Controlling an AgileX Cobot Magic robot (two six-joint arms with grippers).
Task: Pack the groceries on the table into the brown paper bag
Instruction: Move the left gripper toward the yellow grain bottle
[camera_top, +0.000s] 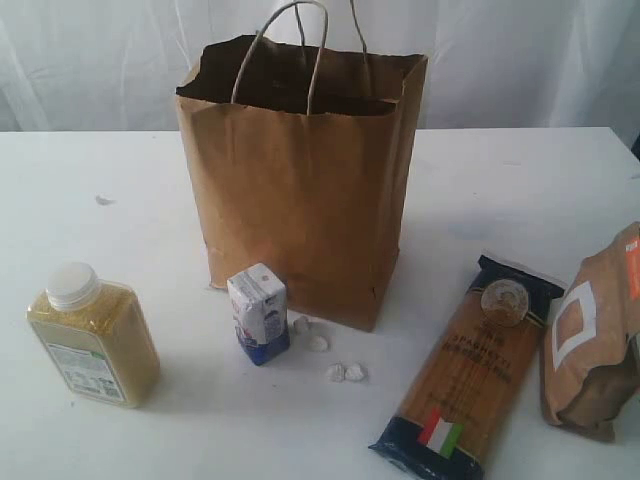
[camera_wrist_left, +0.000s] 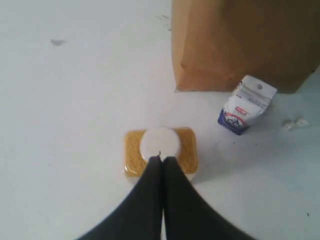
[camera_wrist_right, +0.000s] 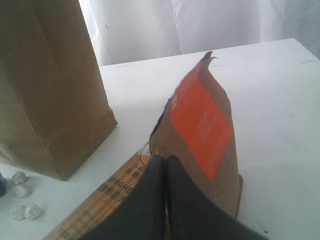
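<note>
Bag of kraft-brown paper (camera_top: 300, 190) stands open on the white surface (camera_top: 520, 190). White-capped yellow grain bottle (camera_top: 92, 335), small white-blue carton (camera_top: 259, 313), dark-blue spaghetti pack (camera_top: 465, 375) and brown pouch (camera_top: 590, 335) rest outside it. Left end effector (camera_wrist_left: 161, 158), clenched empty, hangs above the bottle's cap; right end effector (camera_wrist_right: 161, 158), clenched empty, hangs beside the pouch.

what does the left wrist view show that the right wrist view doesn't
Only the left wrist view: the white-capped yellow grain bottle seen from above, the small white-blue carton in full, and the shut left gripper pointed at the bottle. Only the right wrist view: the brown pouch, the spaghetti pack lying flat, the shut right gripper and the white curtain. Both: the brown paper bag, the white table and the small white bits by the bag.
</note>
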